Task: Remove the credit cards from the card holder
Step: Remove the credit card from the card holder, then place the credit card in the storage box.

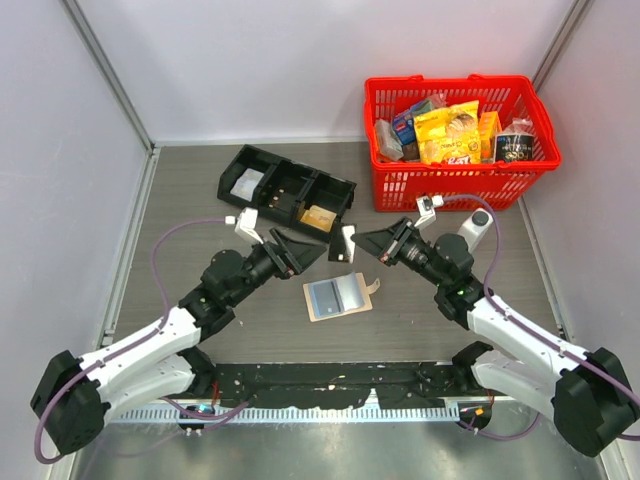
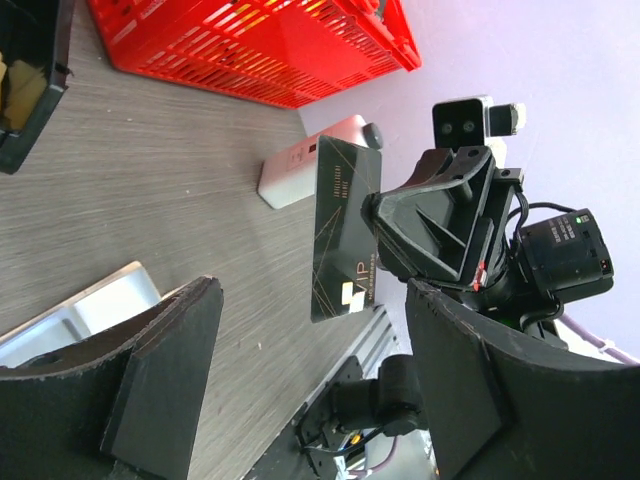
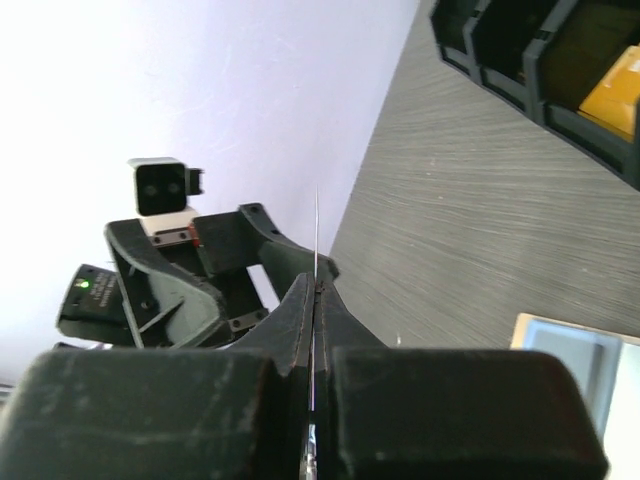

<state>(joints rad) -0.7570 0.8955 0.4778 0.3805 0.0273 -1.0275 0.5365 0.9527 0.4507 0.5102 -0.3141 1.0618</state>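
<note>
Here your right fingers [image 3: 345,325] pinched one dark credit card [image 2: 345,230] by its edge, aloft and clear of the open card holder [image 1: 338,297] lying on the table [image 1: 190,195]; your left fingers [image 2: 170,370] stood spread opposite, probably so one grip alone carried it

From the right wrist the dark credit card [image 3: 317,235] shows only as a thin edge. Its faces cannot be seen, and its lower part is buried between the right gripper's fingers [image 3: 290,325]. The card holder [image 3: 580,345] is cut off at that view's lower right corner, and the black tray [image 3: 530,60] at its top and right edges. In the left wrist view the left gripper's fingers [image 2: 165,370] run off the bottom edge and cover part of the card holder. The card's smaller print is too small to read, and the red basket [image 2: 250,50] is cropped at the top.
</note>
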